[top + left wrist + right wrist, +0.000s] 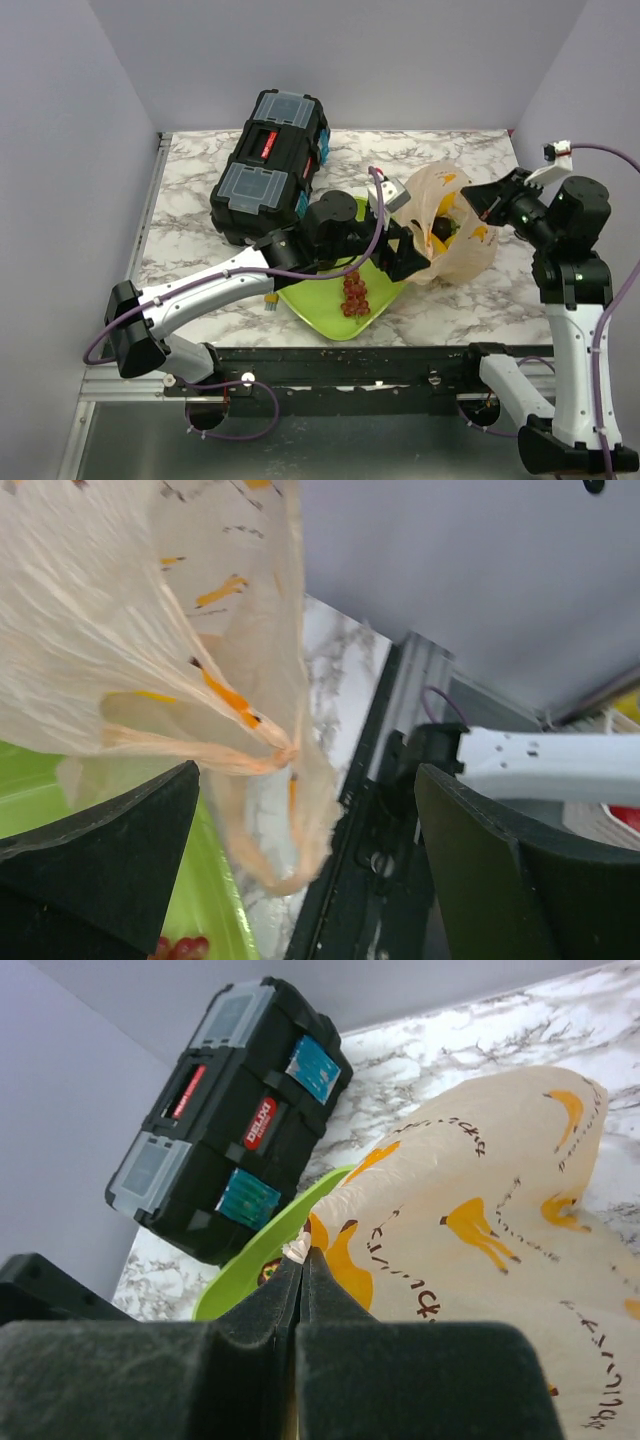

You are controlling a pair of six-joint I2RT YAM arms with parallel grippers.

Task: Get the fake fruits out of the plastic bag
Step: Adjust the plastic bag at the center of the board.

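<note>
White marble-patterned table (190, 190), black toolbox (270, 165) at back left, lime-green tray (318, 308) near front, plastic bag (465, 250) at its right edge

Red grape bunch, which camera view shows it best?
The top external view: the whole red grape bunch lies in plain sight on the green tray. The left wrist view catches only a few grapes at its bottom edge. The right wrist view shows none of it.

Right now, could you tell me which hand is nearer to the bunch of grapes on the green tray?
Left. The left hand sits open just beyond the grapes, at the mouth of the bag; the right hand is farther right, pinching its top edge.
</note>
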